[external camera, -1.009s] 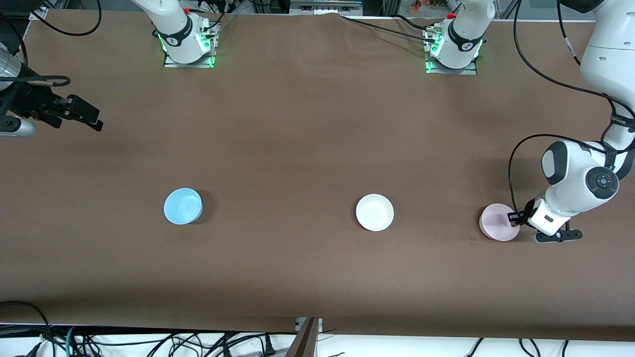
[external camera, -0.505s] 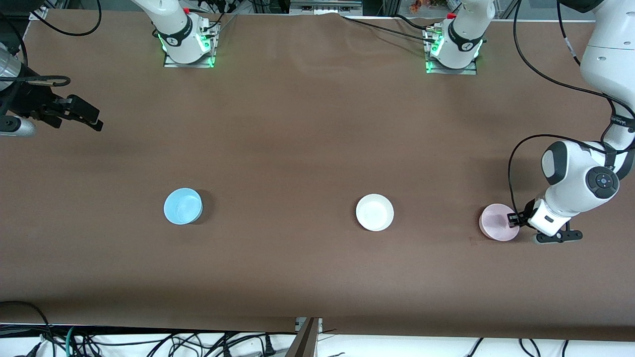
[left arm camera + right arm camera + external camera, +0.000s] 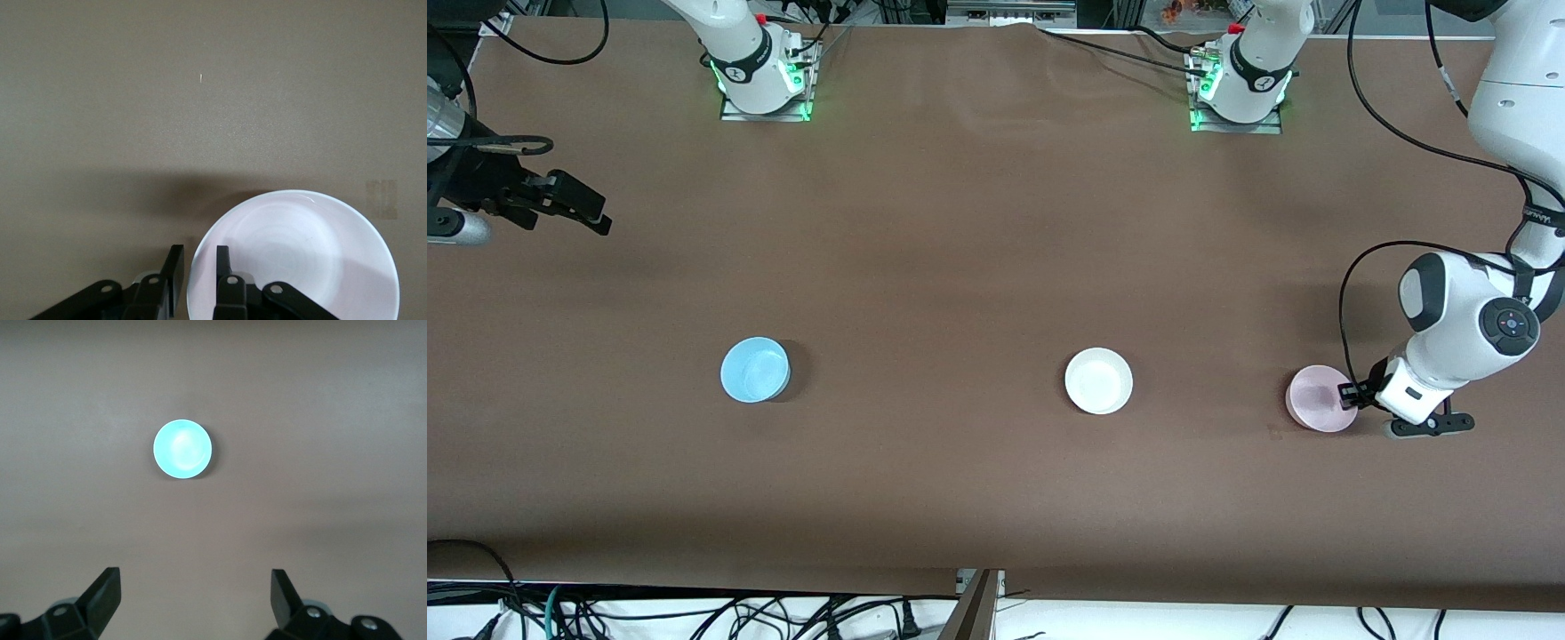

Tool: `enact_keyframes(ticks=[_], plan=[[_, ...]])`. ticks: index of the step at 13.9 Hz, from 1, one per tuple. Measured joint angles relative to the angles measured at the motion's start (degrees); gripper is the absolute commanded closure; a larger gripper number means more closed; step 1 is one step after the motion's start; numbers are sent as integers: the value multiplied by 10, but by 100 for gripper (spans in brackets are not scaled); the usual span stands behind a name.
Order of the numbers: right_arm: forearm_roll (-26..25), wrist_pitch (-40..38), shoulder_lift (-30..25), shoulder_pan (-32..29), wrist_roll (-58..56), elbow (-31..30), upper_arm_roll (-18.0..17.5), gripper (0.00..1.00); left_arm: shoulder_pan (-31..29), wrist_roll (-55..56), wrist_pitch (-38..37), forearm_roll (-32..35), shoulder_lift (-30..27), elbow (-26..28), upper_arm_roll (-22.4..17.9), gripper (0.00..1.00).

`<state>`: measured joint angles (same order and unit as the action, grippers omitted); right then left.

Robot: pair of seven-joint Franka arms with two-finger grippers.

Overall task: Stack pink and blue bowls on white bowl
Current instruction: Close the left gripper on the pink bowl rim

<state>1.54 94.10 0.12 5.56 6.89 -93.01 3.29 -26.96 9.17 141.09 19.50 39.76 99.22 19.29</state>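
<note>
Brown cloth-covered table [image 3: 978, 222], cables [image 3: 694, 613] along front edge.

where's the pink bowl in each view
Front view: the pink bowl sits on the table toward the left arm's end, with the left end effector open around its rim.
Left wrist view: it fills the lower part, rim between the fingers.
Right wrist view: not in it; only the blue bowl shows.
Shared landmark: the left end effector on the rim.

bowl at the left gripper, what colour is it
Pale pink bowl; the front view shows it best.
</note>
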Motion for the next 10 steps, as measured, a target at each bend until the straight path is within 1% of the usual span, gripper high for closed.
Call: enact_keyframes(ticks=[7,9,10], plan=[[0,0,0,0,0,0,0,1,-1,3,0,0,-4,0,5,79],[0,0,0,0,0,0,0,1,-1,3,0,0,-4,0,5,82],[0,0,0,0,0,0,0,1,-1,3,0,0,-4,0,5,86]])
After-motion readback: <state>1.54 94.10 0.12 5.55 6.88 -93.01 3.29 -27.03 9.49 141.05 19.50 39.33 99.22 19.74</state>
